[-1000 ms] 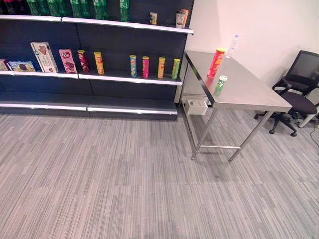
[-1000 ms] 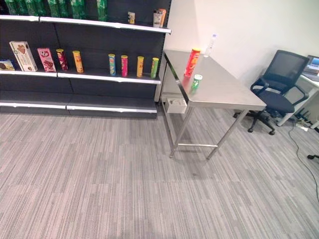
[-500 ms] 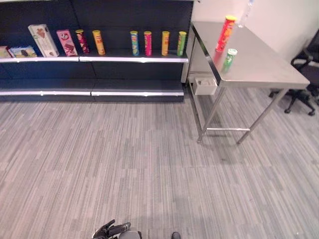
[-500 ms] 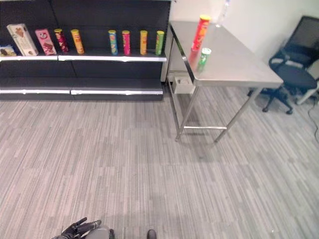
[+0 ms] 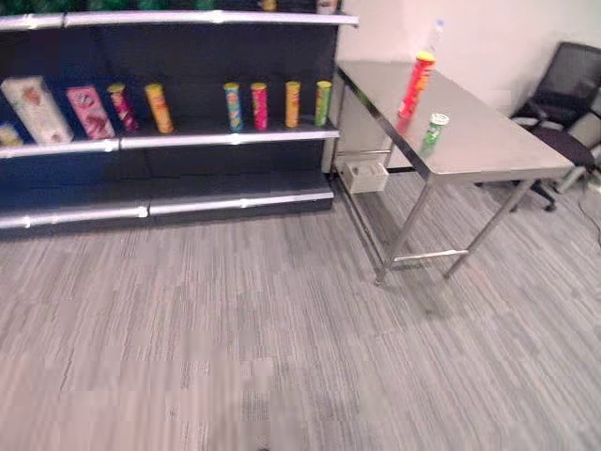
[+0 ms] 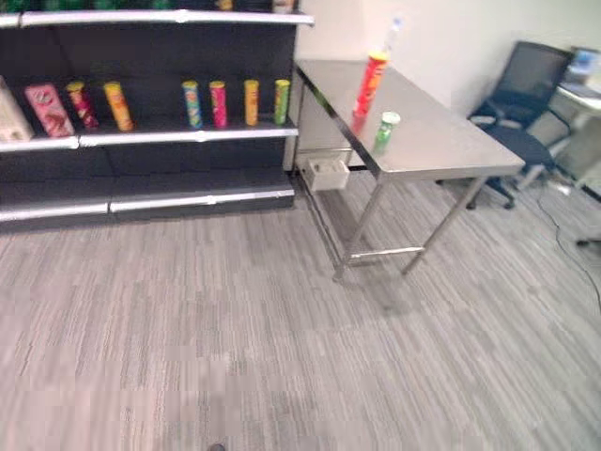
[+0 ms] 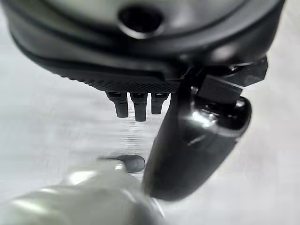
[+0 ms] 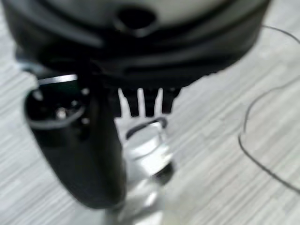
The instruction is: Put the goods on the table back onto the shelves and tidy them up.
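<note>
1. Two robot hands hang over the grey striped floor [image 5: 282, 357], each seen from its own wrist camera. The left robot hand [image 7: 140, 101] has its fingers [image 7: 139, 105] pointing straight down with the thumb [image 7: 197, 140] standing out beside them; it is released and holds nothing.
2. The right robot hand [image 8: 140, 101] is the same: fingers straight, thumb [image 8: 79, 140] out to the side, nothing in its grasp and nothing touched.
3. On the steel surface [image 5: 488, 141] stand the goods to be put back: a tall red can [image 5: 416, 85] and, just in front of it, a short green can [image 5: 432, 130], both upright. A clear bottle [image 5: 434, 33] stands at the far edge near the wall.
4. The shelves [image 5: 169, 141] are left of the surface. The middle shelf carries four upright cans [image 5: 274, 103] in a row at its right end, two more cans [image 5: 139, 107] further left, a pink box [image 5: 84, 110] and a large white box [image 5: 36, 108].
5. The right eye view shows more of the black office chair [image 6: 526, 94] beyond the surface; the left eye view shows more of the white box.
6. A small white box [image 5: 364, 175] sits under the surface beside the shelf end.
</note>
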Available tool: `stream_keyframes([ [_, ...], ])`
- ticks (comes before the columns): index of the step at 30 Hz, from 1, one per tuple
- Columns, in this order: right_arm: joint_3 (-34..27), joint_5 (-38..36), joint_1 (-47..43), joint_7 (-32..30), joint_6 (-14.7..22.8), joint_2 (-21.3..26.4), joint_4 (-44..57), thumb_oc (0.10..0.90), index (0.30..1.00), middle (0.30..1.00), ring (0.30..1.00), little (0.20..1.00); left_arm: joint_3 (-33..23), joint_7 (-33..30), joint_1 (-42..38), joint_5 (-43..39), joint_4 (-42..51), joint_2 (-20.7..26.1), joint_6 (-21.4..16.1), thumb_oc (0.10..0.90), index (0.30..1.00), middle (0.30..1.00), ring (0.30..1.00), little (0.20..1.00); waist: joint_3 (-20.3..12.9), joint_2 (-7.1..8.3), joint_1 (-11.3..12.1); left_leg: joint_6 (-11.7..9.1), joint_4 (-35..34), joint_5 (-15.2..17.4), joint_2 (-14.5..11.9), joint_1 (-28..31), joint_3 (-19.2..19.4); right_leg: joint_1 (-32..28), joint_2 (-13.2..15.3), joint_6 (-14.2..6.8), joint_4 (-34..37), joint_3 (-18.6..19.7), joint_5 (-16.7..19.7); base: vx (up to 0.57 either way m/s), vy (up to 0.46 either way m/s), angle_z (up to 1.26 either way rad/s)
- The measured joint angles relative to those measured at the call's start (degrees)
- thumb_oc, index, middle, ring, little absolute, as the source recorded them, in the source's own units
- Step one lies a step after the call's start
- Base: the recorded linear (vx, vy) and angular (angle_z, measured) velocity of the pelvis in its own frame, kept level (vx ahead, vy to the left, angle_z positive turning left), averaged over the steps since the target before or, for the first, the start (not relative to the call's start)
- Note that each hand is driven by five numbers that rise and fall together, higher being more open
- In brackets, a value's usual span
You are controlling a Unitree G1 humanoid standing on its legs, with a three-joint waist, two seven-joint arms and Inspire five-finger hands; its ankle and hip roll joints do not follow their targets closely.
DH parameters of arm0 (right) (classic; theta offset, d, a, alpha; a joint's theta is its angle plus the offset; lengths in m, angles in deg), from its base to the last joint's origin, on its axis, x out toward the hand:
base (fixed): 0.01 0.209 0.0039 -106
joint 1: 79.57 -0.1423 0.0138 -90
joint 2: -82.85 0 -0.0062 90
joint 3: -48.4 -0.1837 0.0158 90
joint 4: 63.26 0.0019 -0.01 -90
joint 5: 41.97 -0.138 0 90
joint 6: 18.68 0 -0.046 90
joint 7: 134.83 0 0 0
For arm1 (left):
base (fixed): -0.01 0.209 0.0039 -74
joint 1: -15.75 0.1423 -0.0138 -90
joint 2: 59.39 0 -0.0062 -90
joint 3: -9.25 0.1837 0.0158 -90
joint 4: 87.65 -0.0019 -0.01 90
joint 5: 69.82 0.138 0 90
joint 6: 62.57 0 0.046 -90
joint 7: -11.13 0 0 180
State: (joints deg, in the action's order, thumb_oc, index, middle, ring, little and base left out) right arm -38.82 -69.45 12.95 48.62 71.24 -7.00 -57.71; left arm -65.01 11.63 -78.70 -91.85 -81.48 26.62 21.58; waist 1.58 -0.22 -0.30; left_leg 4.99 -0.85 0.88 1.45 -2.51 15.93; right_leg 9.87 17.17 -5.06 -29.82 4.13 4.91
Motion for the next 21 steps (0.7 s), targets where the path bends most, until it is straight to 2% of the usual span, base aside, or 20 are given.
stream_keyframes([
  [1,2.7,0.3,-0.4,-0.2,0.2,1.3,1.7,0.8,0.9,0.9,0.9,0.9,3.1,0.1,-1.4,2.9,1.4,0.3,-0.3,0.8,0.9,0.9,0.9,0.9,-0.3,-0.27,-1.0,1.2,-2.3,0.1,2.3,2.3,0.3,2.8,2.0,0.5,-4.8,-0.4,2.2,0.28,0.361,-0.25],
  [2,4.4,0.5,-1.0,-0.3,0.1,1.9,2.4,0.8,0.9,0.9,0.9,0.9,4.7,-0.1,-2.1,4.5,2.2,0.4,-0.5,0.8,0.9,0.9,0.9,0.9,-0.2,-0.3,-1.2,2.2,-3.3,0.0,3.2,3.2,0.6,4.2,2.5,0.9,-6.4,0.1,2.7,0.4,0.409,-0.29],
  [3,6.9,1.5,-1.9,-0.9,0.6,3.1,4.8,0.8,0.9,0.9,0.9,0.9,9.3,-0.9,-3.3,9.5,4.3,1.4,-0.8,0.8,0.9,0.9,0.9,0.9,0.5,-1.54,-2.6,3.1,-4.3,-0.2,3.2,4.0,0.4,6.3,-1.4,0.1,-7.7,2.6,-3.2,0.28,0.214,-0.33],
  [4,6.6,1.9,-3.5,-1.0,1.0,2.7,7.7,0.8,0.9,0.9,0.9,0.9,9.5,-1.1,-5.4,12.5,6.3,1.7,-0.6,0.8,0.9,0.9,0.9,0.9,2.2,-3.15,-4.6,2.9,-4.2,-0.4,1.2,4.2,0.3,7.6,-8.6,0.4,-4.5,2.9,-8.0,0.37,0.255,-0.22],
  [5,6.8,1.9,-4.6,-0.9,1.1,2.2,9.5,0.8,0.9,0.9,0.9,0.9,9.0,-1.1,-6.4,13.4,6.6,2.5,-0.7,0.8,0.9,0.9,0.9,0.9,3.5,-4.86,-5.2,2.1,-4.2,-1.0,-0.5,4.0,-0.3,8.4,-13.1,1.1,-2.0,2.4,-10.2,0.36,0.134,0.23],
  [6,7.0,1.9,-5.9,-1.1,2.2,0.6,10.0,0.8,0.9,0.9,0.9,0.9,8.2,-1.0,-9.0,13.8,6.2,2.5,-0.9,0.8,0.9,0.9,0.9,0.9,4.6,-4.56,-6.9,-1.8,-4.1,-2.0,-0.4,3.8,-3.2,10.2,-18.0,0.4,3.0,0.2,-10.4,0.44,0.124,0.45],
  [7,7.4,1.9,-5.9,-1.0,2.1,-0.2,10.4,0.8,0.9,0.9,0.9,0.9,8.0,-1.2,-10.0,13.7,6.2,2.5,-1.3,0.8,0.9,0.9,0.9,0.9,4.4,-3.86,-6.7,-5.3,-3.7,-0.5,-0.1,3.7,-4.5,11.6,-20.3,0.9,5.2,-1.1,-9.9,0.56,0.117,0.63],
  [8,8.1,1.9,-5.0,-1.0,2.2,-1.0,10.9,0.8,0.9,0.9,0.9,0.9,7.7,-1.3,-11.6,13.6,6.3,0.5,-2.1,0.8,0.9,0.9,0.9,0.9,5.2,-2.85,-7.9,-5.5,-2.7,3.6,1.3,4.6,-5.5,13.2,-23.9,2.7,9.3,-4.0,-8.6,0.57,0.084,0.57],
  [9,8.0,1.9,-5.2,-1.0,2.4,-1.5,10.5,0.8,0.9,0.9,0.9,0.9,7.1,-1.1,-12.5,13.6,5.2,-0.2,-1.6,0.8,0.9,0.9,0.9,0.9,5.9,-2.49,-8.3,-4.4,-2.5,4.4,2.4,5.6,-7.0,12.9,-24.6,2.8,14.0,-5.9,-8.1,0.62,0.069,0.88],
  [10,7.8,1.9,-4.5,-1.0,2.1,-1.8,10.5,0.8,0.9,0.9,0.9,0.9,6.6,-0.3,-12.3,13.6,5.1,-1.3,-1.5,0.8,0.9,0.9,0.9,0.9,5.8,-1.71,-9.9,-3.8,-3.0,4.8,4.2,7.0,-8.8,12.9,-24.5,2.5,18.4,-7.3,-6.5,0.42,0.042,0.9],
  [11,7.2,1.9,-3.7,-1.0,1.9,-1.9,10.4,0.8,0.9,0.9,0.9,0.9,6.6,0.3,-12.0,13.6,5.4,-2.3,-1.5,0.8,0.9,0.9,0.9,0.9,6.0,-1.11,-10.2,-3.3,-4.2,5.1,5.6,8.6,-9.2,14.1,-24.2,2.7,19.8,-9.0,-4.6,0.59,-0.01,1.13],
  [12,4.6,1.9,-2.9,-1.1,2.0,-2.2,6.1,0.8,0.9,0.9,0.9,0.9,6.8,1.1,-10.6,13.7,5.5,-5.0,-1.2,0.8,0.9,0.9,0.9,0.9,6.6,-0.64,-11.4,-1.1,-4.2,6.7,7.6,11.2,-12.0,14.0,-22.8,2.3,25.0,-13.5,-2.5,0.55,-0.082,1.09],
  [14,2.4,1.9,-1.7,-1.2,1.2,-2.0,2.3,0.8,0.9,0.9,0.9,0.9,8.9,1.6,-8.0,14.6,5.5,-7.1,-0.7,0.8,0.9,0.9,0.9,0.9,5.9,-1.85,-13.1,-0.3,-4.1,9.0,7.8,14.0,-16.7,14.5,-21.6,3.6,25.1,-15.2,-1.8,0.55,-0.11,1.21],
  [15,1.7,1.9,-0.2,-1.2,0.3,-1.7,0.8,0.8,0.9,0.9,0.9,0.9,9.1,2.9,-6.1,15.7,5.6,-8.2,-0.3,0.8,0.9,0.9,0.9,0.9,5.1,-3.13,-14.5,-1.9,-4.3,10.6,6.9,16.1,-19.1,13.5,-21.8,4.8,24.8,-16.6,-1.0,0.65,-0.162,1.06],
  [16,0.7,1.9,1.9,-1.3,-0.7,-1.3,-2.0,0.8,0.9,0.9,0.9,0.9,10.0,3.7,-2.2,16.7,5.5,-8.9,-0.2,0.8,0.9,0.9,0.9,0.9,4.1,-4.26,-14.3,-4.2,-3.1,11.1,6.1,20.8,-19.2,9.7,-22.7,11.6,24.9,-17.1,4.1,0.46,-0.126,0.66],
  [17,0.8,1.9,1.8,-1.2,-0.8,-0.9,-2.8,0.8,0.9,0.9,0.9,0.9,10.3,3.8,-0.6,16.7,5.4,-9.1,0.2,0.8,0.9,0.9,0.9,0.9,4.0,-5.08,-14.1,-5.5,-1.0,10.4,4.7,22.4,-18.5,6.8,-23.7,14.8,25.6,-16.6,3.9,0.45,-0.127,0.27],
  [18,1.1,1.8,2.0,-1.2,-0.6,-0.7,-2.8,0.8,0.9,0.9,0.9,0.9,10.2,3.9,-0.3,16.6,5.2,-8.8,0.4,0.8,0.9,0.9,0.9,0.9,3.4,-5.32,-14.3,-7.7,0.0,9.1,4.3,22.8,-19.0,5.1,-23.7,14.4,26.5,-16.6,3.0,0.23,-0.054,0.07],
  [19,1.3,0.5,1.9,-1.1,-0.1,-0.3,-2.4,0.8,0.9,0.9,0.9,0.9,10.2,3.8,-0.4,16.6,4.0,-8.2,-0.2,0.8,0.9,0.9,0.9,0.9,0.8,-5.36,-14.2,-9.2,3.7,8.7,4.1,21.4,-19.5,2.4,-23.7,14.2,28.9,-16.1,3.3,0.24,-0.051,0.09],
  [20,1.3,-0.3,0.9,-1.0,0.3,0.0,-2.2,0.8,0.9,0.9,0.9,0.9,10.0,3.7,-0.7,16.6,4.1,-7.5,-0.4,0.8,0.9,0.9,0.9,0.9,0.0,-5.48,-14.0,-9.4,4.5,8.1,3.6,21.1,-19.4,0.9,-23.7,12.7,30.1,-15.4,2.2,0.51,-0.105,0.11],
  [21,1.7,-1.0,-0.5,-1.1,0.8,1.0,-0.2,0.8,0.9,0.9,0.9,0.9,10.0,3.6,-1.9,16.7,3.7,-6.7,-0.3,0.8,0.9,0.9,0.9,0.9,-0.1,-5.65,-14.5,-12.9,10.0,7.3,1.9,19.2,-19.4,-2.2,-23.7,12.1,31.6,-15.2,1.7,0.4,-0.089,0.04],
])
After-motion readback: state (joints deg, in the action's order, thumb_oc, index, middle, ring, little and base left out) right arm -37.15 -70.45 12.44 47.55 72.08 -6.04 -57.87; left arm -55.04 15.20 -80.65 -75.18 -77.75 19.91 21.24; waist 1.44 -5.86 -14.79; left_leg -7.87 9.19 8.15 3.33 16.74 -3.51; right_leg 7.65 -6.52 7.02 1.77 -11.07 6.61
